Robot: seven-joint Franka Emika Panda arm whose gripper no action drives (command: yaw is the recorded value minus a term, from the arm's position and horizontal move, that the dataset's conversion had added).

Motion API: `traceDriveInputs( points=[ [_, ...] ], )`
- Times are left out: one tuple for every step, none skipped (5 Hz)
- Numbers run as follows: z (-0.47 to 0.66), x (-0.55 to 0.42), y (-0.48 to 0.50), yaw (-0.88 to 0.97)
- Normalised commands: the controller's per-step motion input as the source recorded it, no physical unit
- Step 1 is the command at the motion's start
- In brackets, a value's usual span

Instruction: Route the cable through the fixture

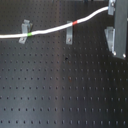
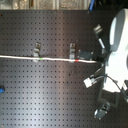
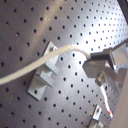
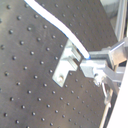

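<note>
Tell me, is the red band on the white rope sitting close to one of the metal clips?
Yes. In the first exterior view the cable's red band lies right at the top of a metal clip.

The desk [image 1: 60, 90] is showing as matt black perforated metal. The cable [image 1: 50, 30] is looking like smooth white cord, faintly twisted. The brackets [image 3: 42, 80] are gleaming as brushed bare metal, like the claw [image 3: 100, 67].
</note>
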Motion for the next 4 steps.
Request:
traceDriveInputs(
  points=[
    [0.09, 0.27, 0.181, 0.58],
    [0.08, 0.065, -0.08, 0.0],
    [0.2, 0.12, -0.051, 0.48],
    [0.14, -0.036, -0.169, 0.73]
  ],
)
